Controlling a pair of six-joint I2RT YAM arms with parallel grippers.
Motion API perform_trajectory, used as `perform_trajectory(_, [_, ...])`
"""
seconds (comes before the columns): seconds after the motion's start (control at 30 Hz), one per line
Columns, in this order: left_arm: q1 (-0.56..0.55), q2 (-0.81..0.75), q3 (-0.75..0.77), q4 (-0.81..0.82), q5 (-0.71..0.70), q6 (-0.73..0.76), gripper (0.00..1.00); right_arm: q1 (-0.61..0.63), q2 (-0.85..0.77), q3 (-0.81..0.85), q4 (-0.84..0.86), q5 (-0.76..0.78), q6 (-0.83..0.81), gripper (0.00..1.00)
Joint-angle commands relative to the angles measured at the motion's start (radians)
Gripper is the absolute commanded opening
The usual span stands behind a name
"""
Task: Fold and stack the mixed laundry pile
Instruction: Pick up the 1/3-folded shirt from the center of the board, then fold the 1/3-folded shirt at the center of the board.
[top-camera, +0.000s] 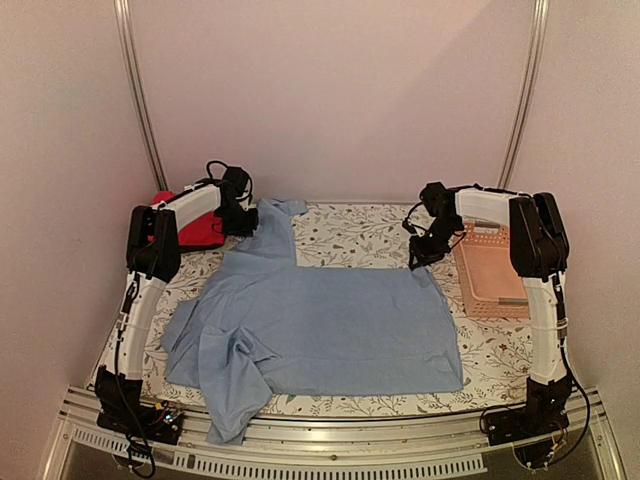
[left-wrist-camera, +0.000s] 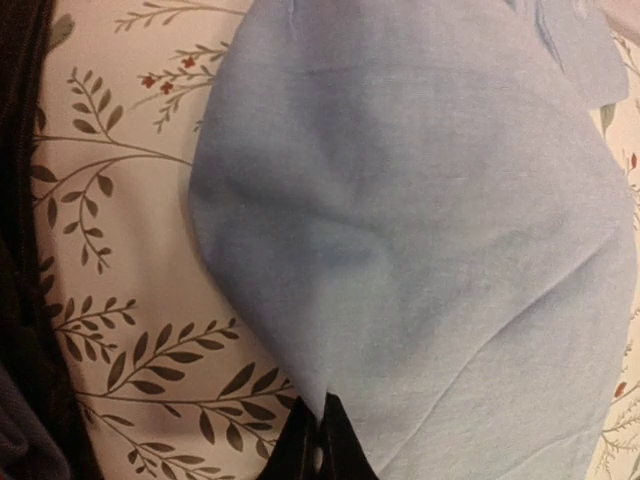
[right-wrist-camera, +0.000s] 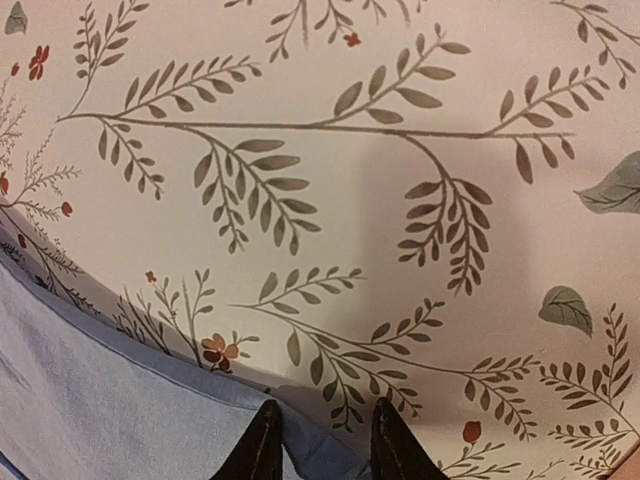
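Your light blue collared cloth shirt (top-camera: 320, 330) lies flat on the tabletop, its long axis running left to right. Its straight edge faces right and its rumpled folds spill over the near left edge. One strip reaches back-left, where your left pincer (left-wrist-camera: 322, 440) is clenched on its soft, matte edge. Your right pincer (right-wrist-camera: 328, 440) stands released, astride the hem on the white floral-patterned tablecloth (top-camera: 350, 235). The bright red cloth garment (top-camera: 200, 232) sits back-left. The pink slatted plastic basket (top-camera: 490, 270) is to the right.
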Motion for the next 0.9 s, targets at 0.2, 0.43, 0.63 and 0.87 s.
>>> perform_trajectory(0.2, [0.038,-0.05,-0.01,0.084,0.152,-0.064,0.0,-0.003,-0.027,0.007,-0.011,-0.039,-0.004,0.0])
perform_trajectory(0.43, [0.065,-0.145,0.001,0.154,0.207,-0.064,0.0,-0.023,-0.094,0.076,-0.016,-0.024,0.031,0.0])
perform_trajectory(0.63, [0.069,-0.293,-0.123,0.207,0.262,-0.024,0.0,-0.027,-0.164,0.05,-0.028,-0.038,0.039,0.0])
perform_trajectory(0.87, [0.058,-0.569,-0.474,0.305,0.329,0.013,0.0,-0.027,-0.29,-0.135,0.009,-0.117,0.072,0.0])
